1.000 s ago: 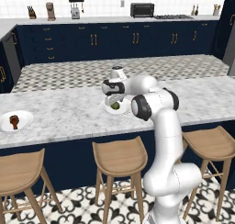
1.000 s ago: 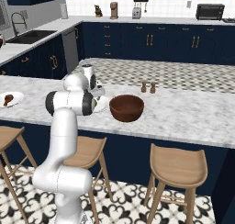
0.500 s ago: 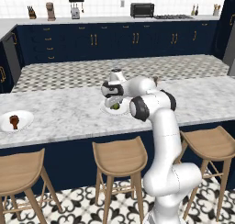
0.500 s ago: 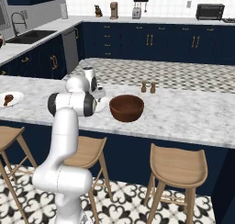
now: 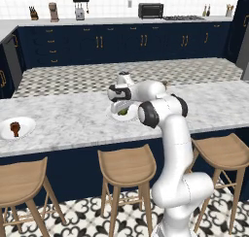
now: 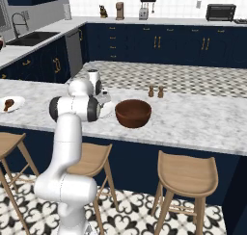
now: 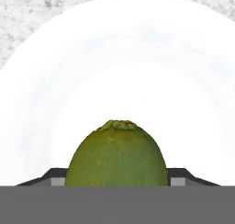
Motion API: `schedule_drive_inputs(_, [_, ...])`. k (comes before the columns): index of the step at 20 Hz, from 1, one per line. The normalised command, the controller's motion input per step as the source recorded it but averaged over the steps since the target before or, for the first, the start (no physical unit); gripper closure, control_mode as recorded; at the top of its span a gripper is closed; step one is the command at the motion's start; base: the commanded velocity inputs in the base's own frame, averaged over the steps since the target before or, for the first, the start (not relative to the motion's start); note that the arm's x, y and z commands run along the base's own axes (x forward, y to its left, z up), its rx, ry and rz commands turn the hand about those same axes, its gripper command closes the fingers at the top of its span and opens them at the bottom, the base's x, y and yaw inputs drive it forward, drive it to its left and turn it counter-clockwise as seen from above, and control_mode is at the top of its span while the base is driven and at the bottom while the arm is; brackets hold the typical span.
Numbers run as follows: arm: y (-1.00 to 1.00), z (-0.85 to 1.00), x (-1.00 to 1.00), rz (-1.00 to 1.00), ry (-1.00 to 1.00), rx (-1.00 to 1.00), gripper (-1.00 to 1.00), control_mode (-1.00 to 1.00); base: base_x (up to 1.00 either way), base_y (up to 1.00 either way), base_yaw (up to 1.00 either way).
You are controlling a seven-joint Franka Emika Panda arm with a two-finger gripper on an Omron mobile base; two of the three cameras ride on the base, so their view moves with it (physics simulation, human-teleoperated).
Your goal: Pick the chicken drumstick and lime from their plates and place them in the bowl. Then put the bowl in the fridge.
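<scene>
Lime small, round, firm, likely slick; best pinched across widest girth; gripper straddling it on plate, contact unclear.

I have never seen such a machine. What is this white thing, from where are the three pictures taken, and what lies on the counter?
It is a white robot arm with a two-finger gripper. Two cameras ride behind it, left and right; the third sits on its hand. On the grey marble counter lie two white plates: one bears a reddish-brown chicken drumstick, the other a round green lime. A dark wooden bowl stands nearby. The fingers flank the lime; whether they grip it is unclear.
</scene>
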Motion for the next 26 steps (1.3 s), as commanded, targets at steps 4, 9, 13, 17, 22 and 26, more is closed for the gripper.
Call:
schedule_drive_inputs(4, [-0.26, 0.53, -1.00, 0.02, 0.00, 0.10, 1.00, -1.00, 0.00, 0.00, 0.00])
schedule_drive_inputs(9, [-0.28, 0.52, -1.00, 0.04, -0.08, 0.01, 1.00, -1.00, 0.00, 0.00, 0.00])
schedule_drive_inputs(13, [-0.67, 0.47, -0.92, 0.04, -0.09, 0.01, 1.00, -1.00, 0.00, 0.00, 0.00])
schedule_drive_inputs(17, [-0.96, 0.22, -0.06, 0.00, -0.02, -0.03, 1.00, -1.00, 0.00, 0.00, 0.00])
schedule_drive_inputs(22, [-0.85, 0.14, 0.56, -0.01, 0.04, 0.00, 1.00, -1.00, 0.00, 0.00, 0.00])
schedule_drive_inputs(26, [-0.69, -0.03, 0.82, -0.02, 0.09, 0.00, 1.00, -1.00, 0.00, 0.00, 0.00])
